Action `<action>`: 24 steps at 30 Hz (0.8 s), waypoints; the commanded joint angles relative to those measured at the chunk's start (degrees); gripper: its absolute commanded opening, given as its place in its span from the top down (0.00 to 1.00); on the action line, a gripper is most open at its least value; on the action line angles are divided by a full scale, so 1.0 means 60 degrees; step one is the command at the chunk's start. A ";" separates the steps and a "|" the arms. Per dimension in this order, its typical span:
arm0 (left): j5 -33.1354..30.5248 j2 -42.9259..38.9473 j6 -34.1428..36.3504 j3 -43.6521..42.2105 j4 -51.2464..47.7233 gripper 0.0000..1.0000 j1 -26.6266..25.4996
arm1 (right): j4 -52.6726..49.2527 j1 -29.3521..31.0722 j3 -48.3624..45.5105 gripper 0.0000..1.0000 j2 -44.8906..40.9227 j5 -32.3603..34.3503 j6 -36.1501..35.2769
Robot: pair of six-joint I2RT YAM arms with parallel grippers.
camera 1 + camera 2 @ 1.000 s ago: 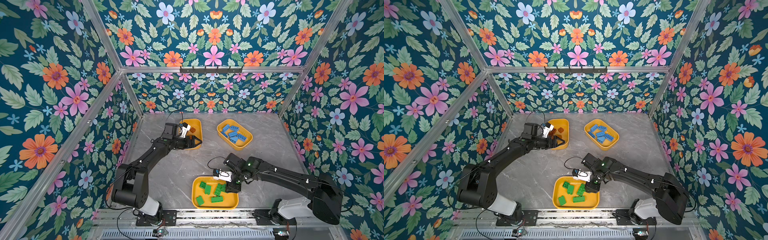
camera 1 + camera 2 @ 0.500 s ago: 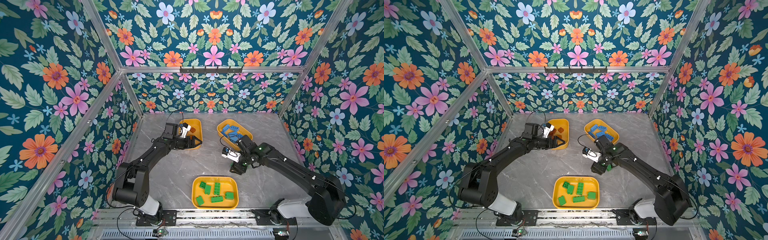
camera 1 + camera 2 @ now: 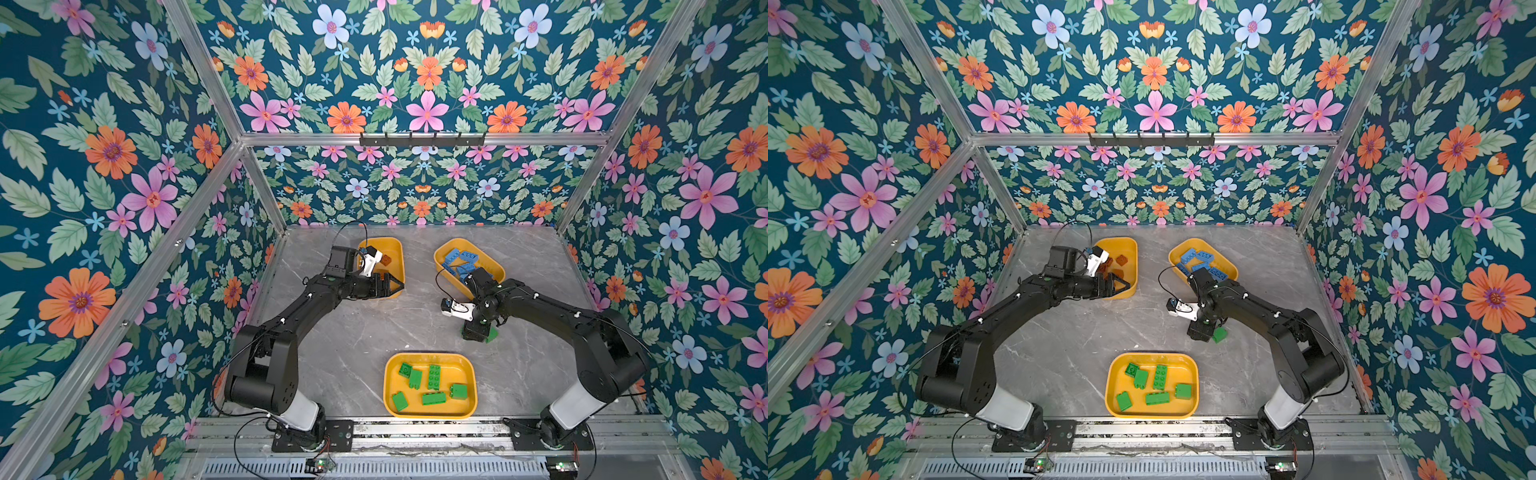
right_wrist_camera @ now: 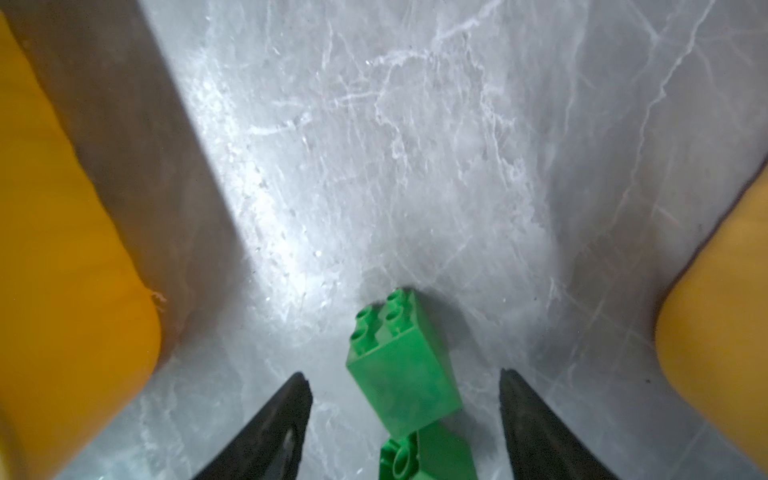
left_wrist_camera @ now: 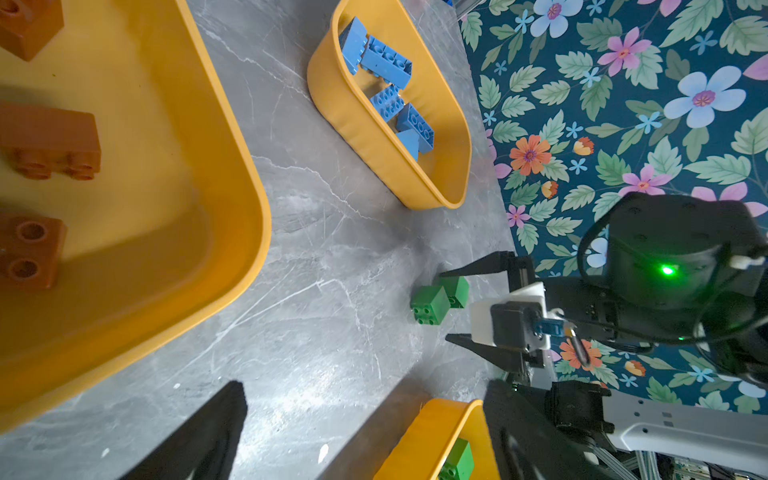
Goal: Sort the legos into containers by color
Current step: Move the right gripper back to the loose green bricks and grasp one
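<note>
Legos in three colours are almost all in trays, and we see only two green bricks (image 5: 430,305) loose on the grey marbled surface (image 3: 374,332). They lie right of the middle, between the far-right tray (image 3: 496,272) and the near tray (image 3: 469,368), and they touch each other. The one we see best is tipped on its side with its studs facing sideways. The right pincer (image 4: 405,376) points down over the pair with its black fingers (image 4: 291,415) spread. In the right wrist view that brick sits between them with a strip of bare surface on either side, so this pincer is released and grips nothing. In both top views it hides most of the pair, and only a green corner shows beside it. The near tray holds six green bricks (image 3: 434,377) scattered across its floor. The far-right tray holds a heap of blue bricks (image 5: 386,62), some leaning on each other. The far-left tray (image 3: 397,249) holds reddish-brown bricks (image 5: 50,141). We count three in the left wrist view, and from above the arm hides part of that tray. The left pincer (image 3: 1121,286) hovers at the near end of the far-left tray. Both of its fingers show in the left wrist view, spread wide with nothing held between them, so we take this pincer as released and empty too. The two pincers are well apart.
</note>
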 commanded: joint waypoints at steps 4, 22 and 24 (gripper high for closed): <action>-0.0044 -0.0041 0.0259 -0.0020 -0.0137 0.08 0.0006 | 0.0292 -0.0013 0.0128 0.28 0.0740 -0.0108 -0.0677; -0.0026 0.0065 0.0453 0.0147 -0.0415 0.08 0.0013 | -0.0547 -0.0026 0.0641 0.83 0.0602 -0.0375 0.0166; -0.0050 0.0052 0.0487 0.0188 -0.0477 0.08 0.0020 | -0.0708 -0.0028 0.0736 0.83 0.0285 -0.0573 0.0409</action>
